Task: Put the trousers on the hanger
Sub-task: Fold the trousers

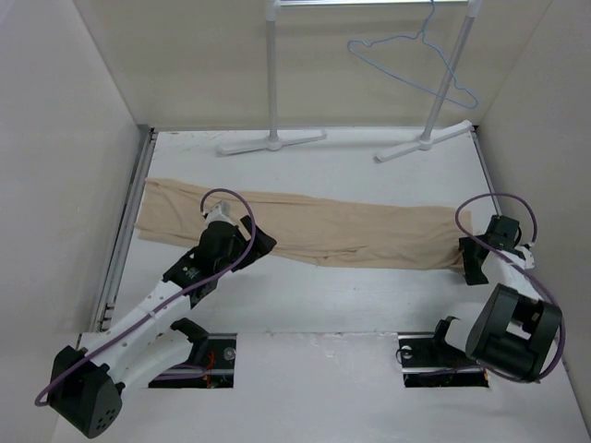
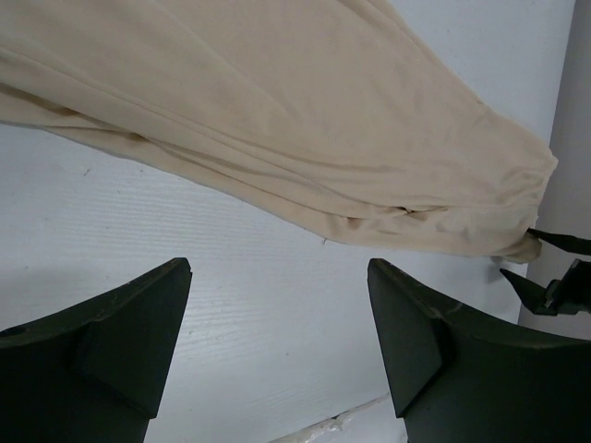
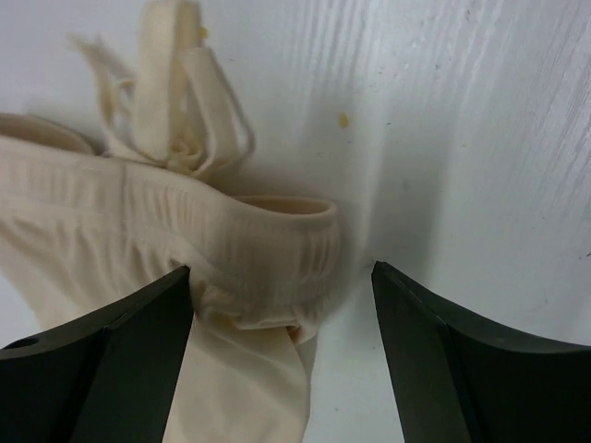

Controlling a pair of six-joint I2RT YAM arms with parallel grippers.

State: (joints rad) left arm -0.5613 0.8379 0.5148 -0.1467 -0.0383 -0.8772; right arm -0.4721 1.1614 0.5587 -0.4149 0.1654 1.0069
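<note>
Top: trousers (image 1: 323, 231) flat on table (image 1: 369, 295), long axis left–right; hanger (image 1: 411, 60) on far-right rack (image 1: 273, 92). Left gripper (image 1: 251, 242) at near edge, left part; right gripper (image 1: 471, 260) at right end, nearer hanger.
Left wrist: jaws open, trousers just beyond.
Right wrist: jaws open, waistband (image 3: 268, 231) between.

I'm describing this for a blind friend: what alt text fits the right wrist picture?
The right gripper, its two dark fingers open, frames the elastic waistband end of the beige trousers. They lie on a white table, the drawstring bow just beyond.
</note>
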